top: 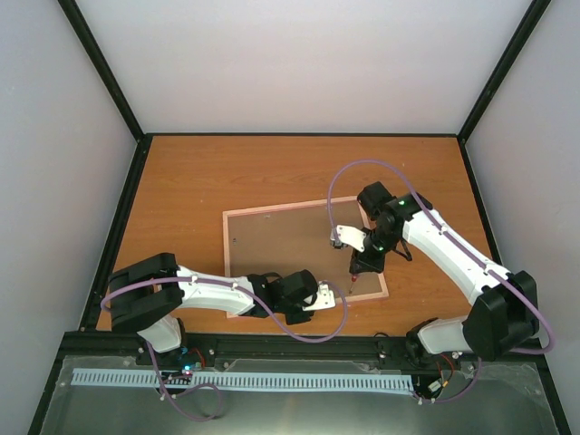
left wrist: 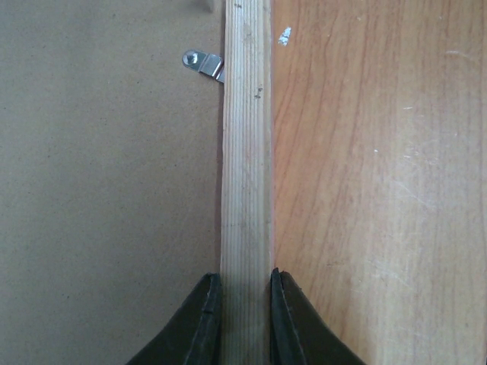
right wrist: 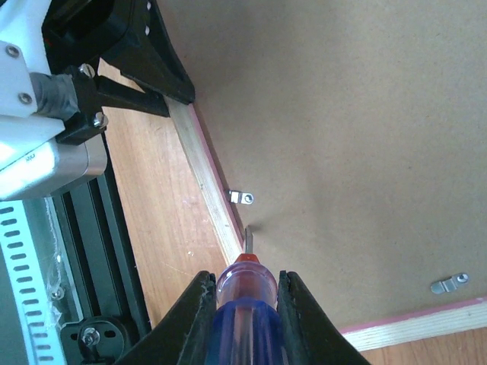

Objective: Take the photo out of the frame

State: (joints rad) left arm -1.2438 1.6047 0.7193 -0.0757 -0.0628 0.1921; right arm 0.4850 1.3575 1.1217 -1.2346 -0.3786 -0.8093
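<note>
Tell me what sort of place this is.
Probably a lab robot cell: plain white walls and black posts enclose a wooden table, with a left arm and right arm bolted along its near edge.

No legible text, label or number anywhere.

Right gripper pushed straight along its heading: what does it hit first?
The screwdriver in the right gripper leads: its blade tip meets the frame's back board, just short of a metal clip. May already touch; depth unclear.

Pale walls (top: 299, 63), orange wooden table (top: 227, 172)
</note>
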